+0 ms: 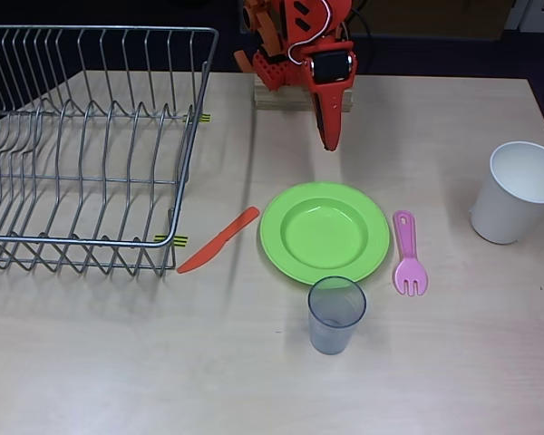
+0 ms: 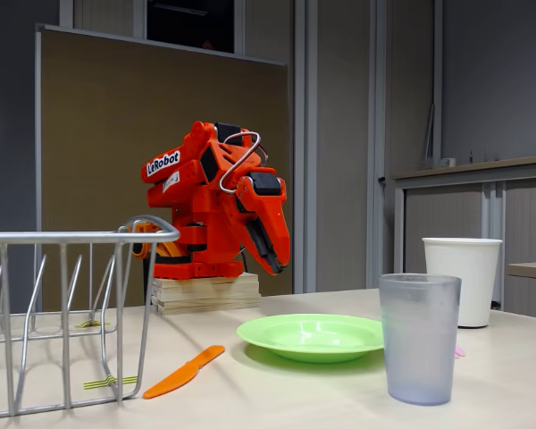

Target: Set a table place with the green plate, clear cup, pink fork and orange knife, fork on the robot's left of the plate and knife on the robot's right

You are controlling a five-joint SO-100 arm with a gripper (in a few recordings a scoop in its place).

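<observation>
arm folded back at base | gripper (image 1: 327, 138) pointing down, jaws closed, empty

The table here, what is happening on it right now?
Nothing is being handled. The arm is folded back at the far edge, its gripper holding nothing. The plate lies in the middle; in the overhead view the knife is left of it, the fork right, the clear cup in front.

The pale wood desk (image 1: 118, 362) carries a wire dish rack (image 1: 82, 154), orange knife (image 1: 219, 239), green plate (image 1: 325, 232), pink fork (image 1: 408, 254), clear cup (image 1: 336, 314) and white paper cup (image 1: 517, 192).
</observation>
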